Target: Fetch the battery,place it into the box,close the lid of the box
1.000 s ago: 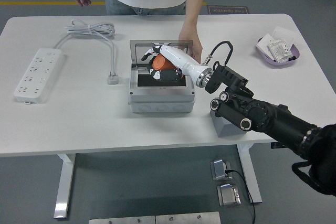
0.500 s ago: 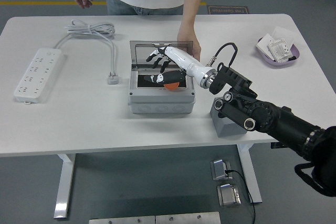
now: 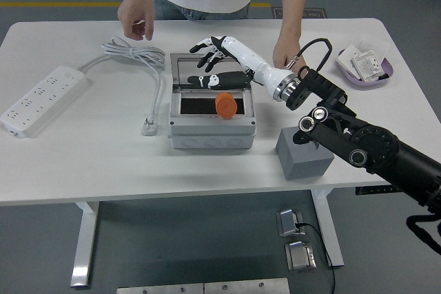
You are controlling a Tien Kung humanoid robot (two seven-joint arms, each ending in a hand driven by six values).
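Note:
The grey box (image 3: 210, 129) stands mid-table with its clear lid (image 3: 186, 70) raised at the back. The orange battery (image 3: 225, 105) lies inside the box at its right side, with nothing holding it. My right hand (image 3: 208, 60), white with dark fingertips, hovers over the lid behind the battery, fingers spread and empty. My black right arm (image 3: 358, 146) reaches in from the lower right. A person stands at the far side, with one hand (image 3: 136, 22) above the cable and the other hand (image 3: 286, 56) next to my wrist.
A white power strip (image 3: 41, 98) lies at the left; its coiled cable (image 3: 134, 53) and plug (image 3: 148, 127) are left of the box. A grey block (image 3: 303, 153) sits right of the box under my forearm. A purple dish (image 3: 365, 65) of small parts sits far right.
My right hand let go of the battery, which now lies in the box, then rose and pulled back over the lid. The person's hand left the lid's right edge.

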